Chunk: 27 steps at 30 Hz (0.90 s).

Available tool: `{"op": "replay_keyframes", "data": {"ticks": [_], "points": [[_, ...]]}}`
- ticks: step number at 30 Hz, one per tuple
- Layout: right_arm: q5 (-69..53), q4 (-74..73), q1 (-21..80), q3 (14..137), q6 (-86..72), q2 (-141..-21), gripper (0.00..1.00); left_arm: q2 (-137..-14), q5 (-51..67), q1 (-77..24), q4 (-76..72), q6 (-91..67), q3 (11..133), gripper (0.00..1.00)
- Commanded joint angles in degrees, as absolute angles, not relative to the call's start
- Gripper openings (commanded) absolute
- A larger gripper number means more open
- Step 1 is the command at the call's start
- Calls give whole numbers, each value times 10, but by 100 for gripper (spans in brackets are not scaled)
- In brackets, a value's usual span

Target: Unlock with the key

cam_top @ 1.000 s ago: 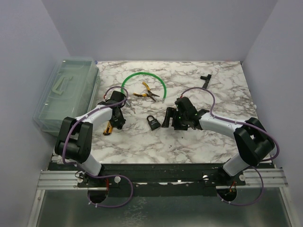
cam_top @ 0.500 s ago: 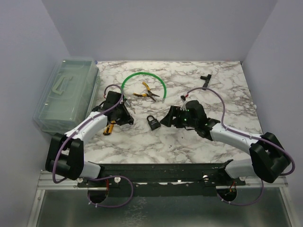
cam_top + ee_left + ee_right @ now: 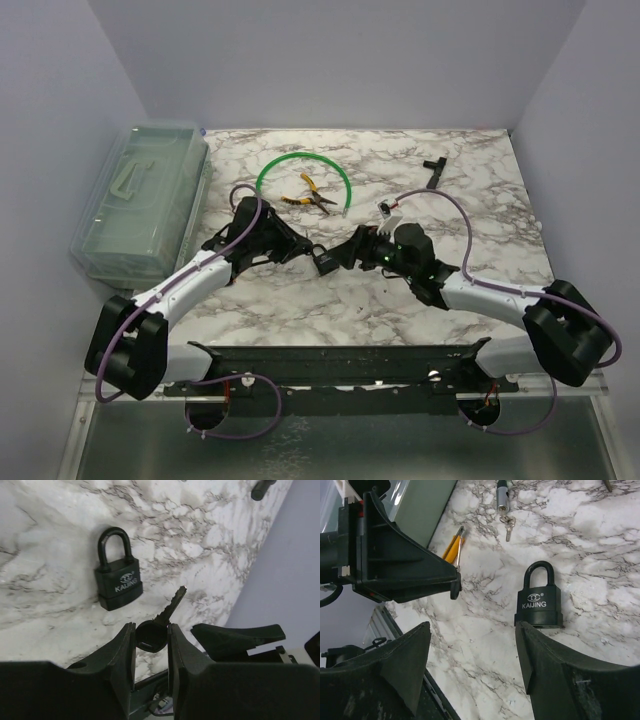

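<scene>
Just short of the padlock (image 3: 118, 575), left gripper (image 3: 151, 634) pinches the key (image 3: 167, 611) by its head, blade free for insertion. Right gripper (image 3: 472, 630) hangs opposite the padlock, jaws wide, probably to brace it.

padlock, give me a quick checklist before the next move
1. Key clamped in left gripper, blade sticking out: ok
2. Padlock steadied by right gripper: not ok, its jaws stand open and are not on the padlock
3. Blade lined up with keyhole: not ok, it points past the padlock's side
4. Keyhole facing the key: cannot tell, no view shows it
5. Shackle seated in the body, so unlocking is not yet done: ok
</scene>
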<state>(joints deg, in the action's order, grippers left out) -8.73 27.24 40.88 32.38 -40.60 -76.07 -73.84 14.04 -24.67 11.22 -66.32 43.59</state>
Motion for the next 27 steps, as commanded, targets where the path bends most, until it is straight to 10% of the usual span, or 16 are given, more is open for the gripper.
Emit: {"op": "replay_keyframes", "data": {"ticks": [1, 27], "points": [[-60, 348, 422, 326, -389, -781, 73, -736, 148, -275, 39, -754, 429, 14], [-8, 378, 443, 353, -349, -828, 50, -761, 158, -311, -48, -821, 422, 14]]}}
